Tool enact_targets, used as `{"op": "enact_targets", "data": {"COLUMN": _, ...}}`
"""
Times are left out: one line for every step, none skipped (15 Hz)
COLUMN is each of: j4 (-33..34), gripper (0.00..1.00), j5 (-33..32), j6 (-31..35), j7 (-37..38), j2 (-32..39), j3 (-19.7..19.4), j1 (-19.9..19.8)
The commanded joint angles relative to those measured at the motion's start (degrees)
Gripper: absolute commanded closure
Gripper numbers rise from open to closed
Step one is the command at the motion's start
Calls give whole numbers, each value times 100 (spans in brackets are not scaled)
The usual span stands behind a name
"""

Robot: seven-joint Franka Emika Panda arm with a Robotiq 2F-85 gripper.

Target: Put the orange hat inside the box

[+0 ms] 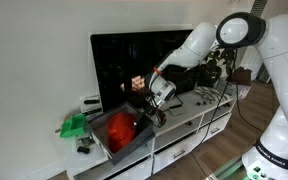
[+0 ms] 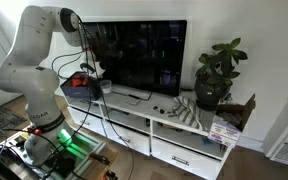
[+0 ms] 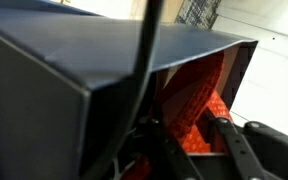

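Evidently, the risks lie in the let-go:

1. The orange hat (image 1: 120,127) sits in the middle of the box (image 1: 136,143), with the dome rising above the low wall. Nudged, the glossy shell could roll out.
2. The gripper (image 1: 149,108) hangs at the hat's 1 o'clock. I cannot tell whether its jaws grip the hat. Lifting while clamped would drag the hat out.
3. A dark cable (image 3: 149,40) crosses the wrist view and may snag the box wall.

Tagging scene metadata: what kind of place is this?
Likely a home living room: large black flat-screen television on a low white drawer cabinet, leafy green potted plant beside it.
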Motion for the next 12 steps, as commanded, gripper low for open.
{"op": "enact_targets", "data": {"j4": -466, "gripper": 30, "j5": -357, "j6": 468, "j7": 302, "j2": -597, "j3": -27, "j1": 116}}
{"op": "enact_targets", "data": {"j4": -580, "gripper": 22, "j5": -501, "j6": 570, "j7": 411, "j2": -772, "j3": -19, "j1": 129}}
{"op": "enact_targets", "data": {"j4": -646, "gripper": 16, "j5": -584, "j6": 664, "j7": 468, "j2": -888, "j3": 5, "j1": 124}}
{"op": "enact_targets", "data": {"j4": -712, "gripper": 9, "j5": -738, "j6": 705, "j7": 593, "j2": -1020, "j3": 28, "j1": 117}}
{"op": "enact_targets", "data": {"j4": -760, "gripper": 2, "j5": -874, "j6": 738, "j7": 723, "j2": -1121, "j3": 51, "j1": 110}}
{"op": "enact_targets", "data": {"j4": -798, "gripper": 0, "j5": -1066, "j6": 746, "j7": 913, "j2": -1214, "j3": 67, "j1": 110}}
{"op": "enact_targets", "data": {"j4": -826, "gripper": 0, "j5": -1250, "j6": 727, "j7": 1104, "j2": -1289, "j3": 86, "j1": 109}}
{"op": "enact_targets", "data": {"j4": -852, "gripper": 0, "j5": -1510, "j6": 721, "j7": 1389, "j2": -1364, "j3": 91, "j1": 131}}
{"op": "enact_targets", "data": {"j4": -883, "gripper": 0, "j5": -1754, "j6": 705, "j7": 1638, "j2": -1432, "j3": 110, "j1": 133}}
{"op": "enact_targets", "data": {"j4": -913, "gripper": 0, "j5": -2000, "j6": 688, "j7": 1936, "j2": -1508, "j3": 134, "j1": 137}}
{"op": "enact_targets", "data": {"j4": -956, "gripper": 0, "j5": -2270, "j6": 688, "j7": 2264, "j2": -1585, "j3": 155, "j1": 146}}
{"op": "enact_targets", "data": {"j4": -1003, "gripper": 0, "j5": -2510, "j6": 651, "j7": 2556, "j2": -1686, "j3": 197, "j1": 133}}
